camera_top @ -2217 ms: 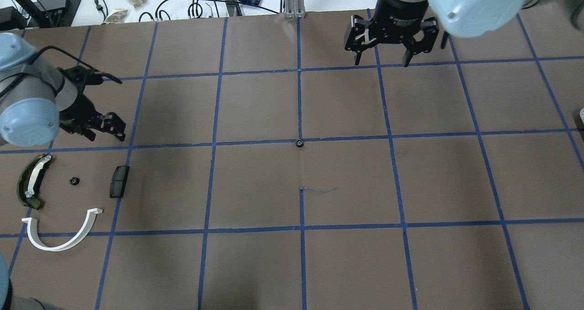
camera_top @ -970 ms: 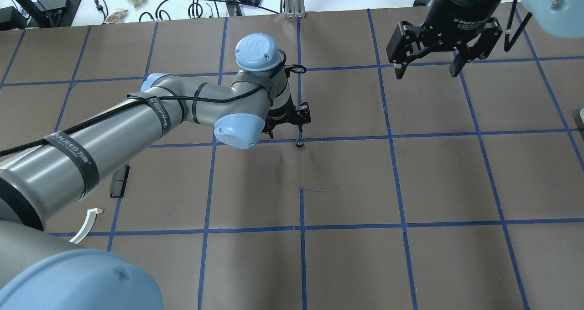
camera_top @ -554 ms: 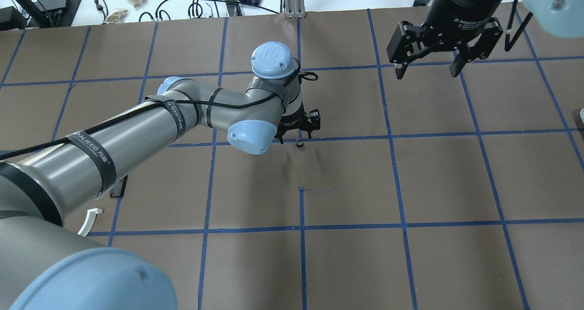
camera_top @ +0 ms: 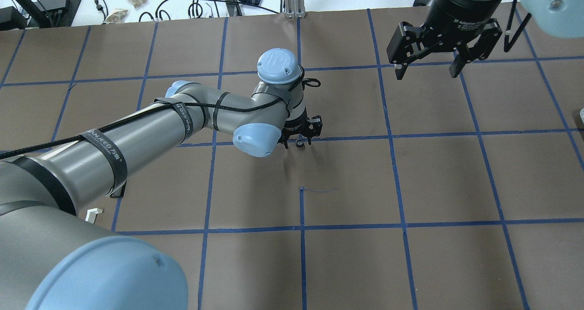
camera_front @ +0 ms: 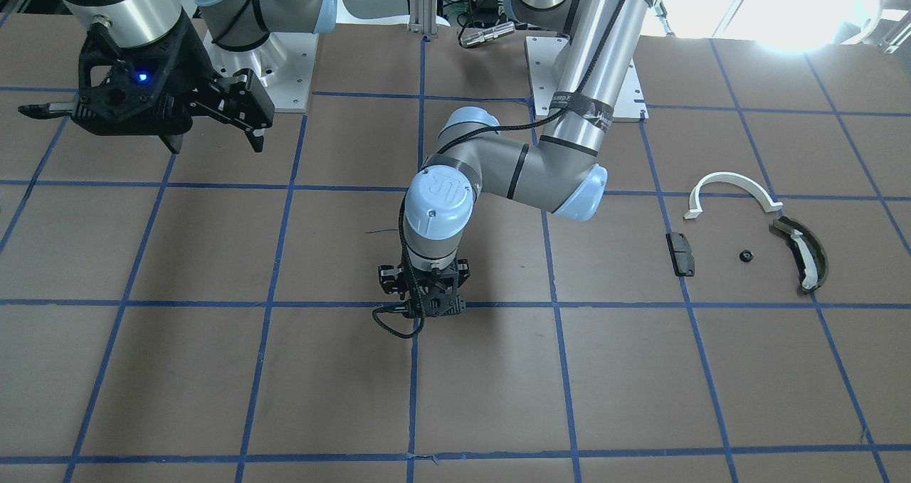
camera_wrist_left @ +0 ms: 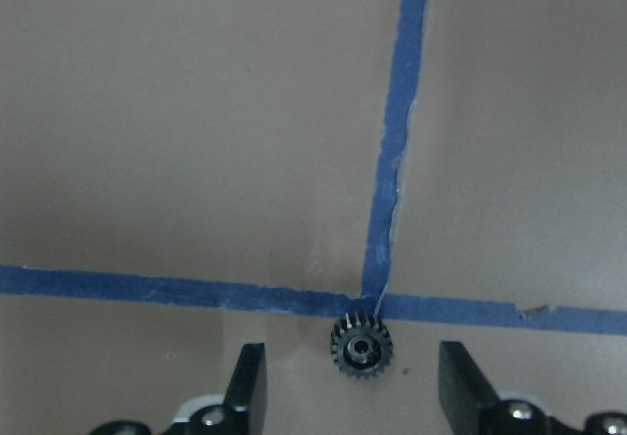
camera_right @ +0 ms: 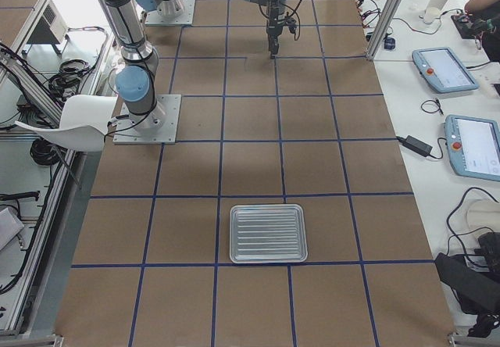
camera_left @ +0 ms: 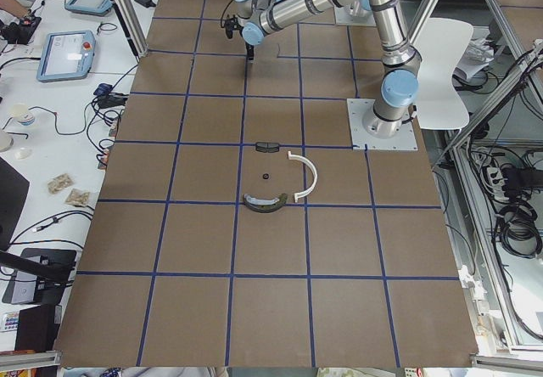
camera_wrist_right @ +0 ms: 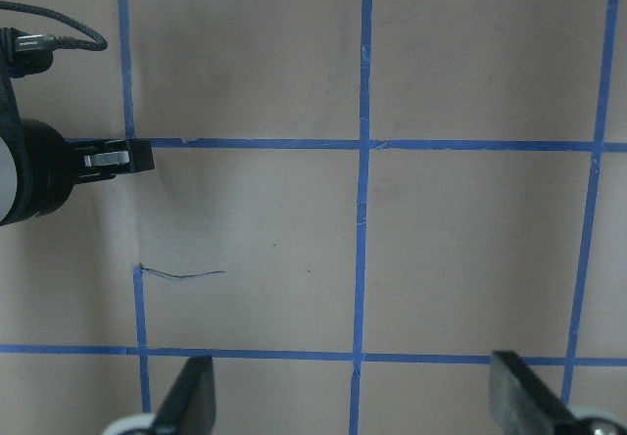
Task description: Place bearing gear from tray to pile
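A small black toothed bearing gear (camera_wrist_left: 361, 346) lies on the brown table at a crossing of blue tape lines, also in the overhead view (camera_top: 299, 143). My left gripper (camera_wrist_left: 355, 381) is open and low over it, one finger on each side, not touching; it also shows in the front view (camera_front: 425, 305), where the gear is hidden. The pile sits far off on my left: a white half-ring arc (camera_front: 733, 184), a black block (camera_front: 682, 253), a dark olive curved piece (camera_front: 801, 253) and another small black gear (camera_front: 745, 256). My right gripper (camera_top: 426, 68) is open and empty.
A ribbed silver tray (camera_right: 268, 233) lies on the table's right part. My left arm (camera_top: 137, 132) stretches across the overhead view and hides most of the pile there. Cables and boxes lie beyond the far table edge (camera_top: 205, 4).
My left arm has swung from beside the pile to the table's middle and come down around the gear. My right gripper shifted to the right early on and then stayed still.
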Robot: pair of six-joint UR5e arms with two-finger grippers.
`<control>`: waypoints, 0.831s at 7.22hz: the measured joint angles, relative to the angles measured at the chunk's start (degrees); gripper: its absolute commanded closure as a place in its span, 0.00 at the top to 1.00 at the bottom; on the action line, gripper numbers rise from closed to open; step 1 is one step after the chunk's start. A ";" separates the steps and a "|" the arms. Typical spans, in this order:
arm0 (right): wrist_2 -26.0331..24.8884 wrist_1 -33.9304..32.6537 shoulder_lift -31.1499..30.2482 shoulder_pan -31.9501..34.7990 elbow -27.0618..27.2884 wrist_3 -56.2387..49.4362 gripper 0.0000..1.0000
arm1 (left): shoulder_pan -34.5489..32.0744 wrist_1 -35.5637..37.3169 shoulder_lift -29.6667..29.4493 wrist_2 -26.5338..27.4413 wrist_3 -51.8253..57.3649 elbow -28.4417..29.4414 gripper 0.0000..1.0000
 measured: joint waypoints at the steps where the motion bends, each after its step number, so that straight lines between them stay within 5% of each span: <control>1: 0.01 -0.46 0.00 0.00 0.01 0.02 1.00 | -0.03 0.02 -0.36 0.02 0.00 0.22 0.43; 3: -0.09 -2.62 0.02 0.00 0.06 0.10 1.00 | -0.03 -0.11 -0.85 0.02 0.26 0.38 0.10; 6: -0.16 -3.24 0.03 0.06 0.07 0.13 1.00 | 0.05 -0.46 -0.26 0.11 3.67 0.59 0.01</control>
